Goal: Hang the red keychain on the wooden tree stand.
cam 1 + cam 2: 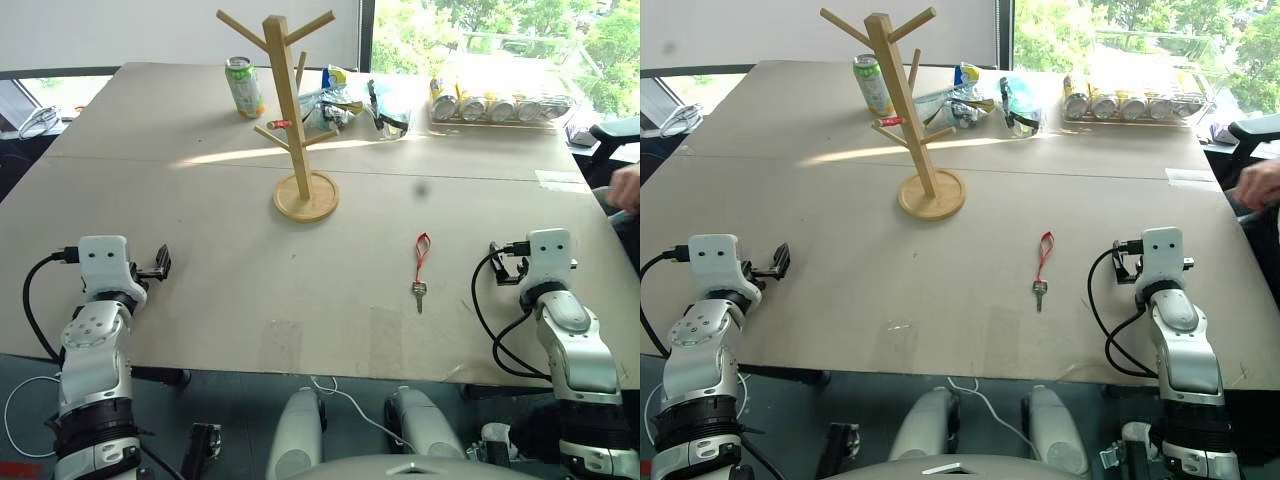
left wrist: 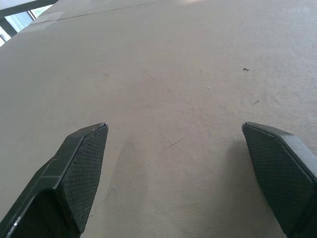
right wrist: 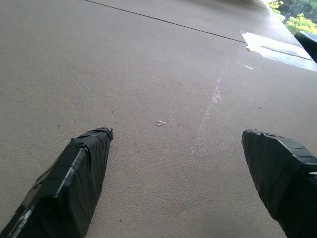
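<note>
The red keychain (image 1: 422,256) lies flat on the table, its red cord loop pointing away from me and the small silver key (image 1: 418,292) toward me. The wooden tree stand (image 1: 292,110) rises upright on its round base (image 1: 306,197), farther back and to the left of the keychain. My right gripper (image 3: 176,148) hovers low over bare tabletop to the right of the keychain, fingers (image 3: 84,173) spread wide and empty. My left gripper (image 2: 173,148) sits near the table's front left, also open with nothing between its fingers (image 2: 79,168).
A green drink can (image 1: 244,86) stands behind the stand, with crinkled packets (image 1: 345,100) beside it. A clear tray of cans (image 1: 500,105) sits at the back right. A person's hand (image 1: 625,185) shows at the right edge.
</note>
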Robot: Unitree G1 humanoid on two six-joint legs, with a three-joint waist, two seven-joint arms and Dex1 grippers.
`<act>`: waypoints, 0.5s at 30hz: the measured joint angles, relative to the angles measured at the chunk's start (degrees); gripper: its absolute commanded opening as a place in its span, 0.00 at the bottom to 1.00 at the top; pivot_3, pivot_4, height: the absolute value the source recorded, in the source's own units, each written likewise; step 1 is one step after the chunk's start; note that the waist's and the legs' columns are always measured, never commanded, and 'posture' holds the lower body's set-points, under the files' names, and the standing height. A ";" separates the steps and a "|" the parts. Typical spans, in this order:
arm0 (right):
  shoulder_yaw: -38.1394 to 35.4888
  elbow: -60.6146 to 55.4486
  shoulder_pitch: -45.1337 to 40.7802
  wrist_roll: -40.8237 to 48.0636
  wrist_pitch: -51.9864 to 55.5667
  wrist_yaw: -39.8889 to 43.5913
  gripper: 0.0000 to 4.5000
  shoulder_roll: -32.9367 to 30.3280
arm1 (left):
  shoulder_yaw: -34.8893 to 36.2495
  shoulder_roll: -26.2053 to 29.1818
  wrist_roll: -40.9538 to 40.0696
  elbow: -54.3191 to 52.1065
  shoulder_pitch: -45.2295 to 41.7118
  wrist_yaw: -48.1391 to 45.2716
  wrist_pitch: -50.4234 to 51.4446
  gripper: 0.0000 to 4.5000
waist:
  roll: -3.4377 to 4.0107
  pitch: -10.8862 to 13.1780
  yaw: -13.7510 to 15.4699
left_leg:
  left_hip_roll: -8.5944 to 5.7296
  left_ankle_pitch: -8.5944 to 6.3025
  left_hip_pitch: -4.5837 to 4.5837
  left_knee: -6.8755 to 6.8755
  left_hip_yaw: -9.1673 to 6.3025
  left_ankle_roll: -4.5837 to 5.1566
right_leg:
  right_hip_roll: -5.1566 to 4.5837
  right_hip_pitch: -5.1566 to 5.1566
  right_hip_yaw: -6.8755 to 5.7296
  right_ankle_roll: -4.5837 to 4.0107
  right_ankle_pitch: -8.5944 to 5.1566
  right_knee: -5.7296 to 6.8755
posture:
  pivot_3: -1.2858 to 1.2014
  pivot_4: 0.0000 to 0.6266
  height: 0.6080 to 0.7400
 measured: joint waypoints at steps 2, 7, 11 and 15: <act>0.00 0.00 0.00 0.02 0.01 0.00 1.00 0.00 | 0.00 0.01 0.00 0.00 0.00 0.00 0.01 0.99 | 0.00 0.00 0.00 | 0.00 0.00 0.00 0.00 0.00 0.00 | 0.00 0.00 0.00 0.00 0.00 0.00 | 0.52 0.24 0.94; -0.01 -0.98 -1.50 0.88 4.17 0.57 1.00 -0.30 | -0.09 0.75 -1.37 -0.86 0.03 -3.38 1.32 0.99 | 0.00 0.00 0.00 | 0.00 0.00 -0.03 0.00 -0.01 0.00 | 0.00 0.00 0.00 0.00 0.00 -0.01 | 0.52 0.24 0.94; -0.04 -6.99 -2.08 4.36 12.87 2.48 1.00 -0.71 | -3.37 2.62 -5.35 -5.80 -0.06 -11.62 5.19 0.99 | 0.00 0.02 0.01 | 0.00 0.00 -0.10 0.00 -0.03 0.00 | 0.01 -0.03 -0.02 -0.01 0.00 -0.02 | 0.52 0.24 0.94; -0.59 -15.79 -3.39 9.26 24.55 4.85 1.00 -2.77 | -6.60 6.52 -9.07 -11.73 -2.16 -19.70 9.37 0.99 | 0.01 0.02 -0.10 | 0.01 0.00 -0.07 -0.01 -0.03 0.00 | 0.02 -0.02 -0.01 0.00 0.00 -0.02 | 0.52 0.24 0.94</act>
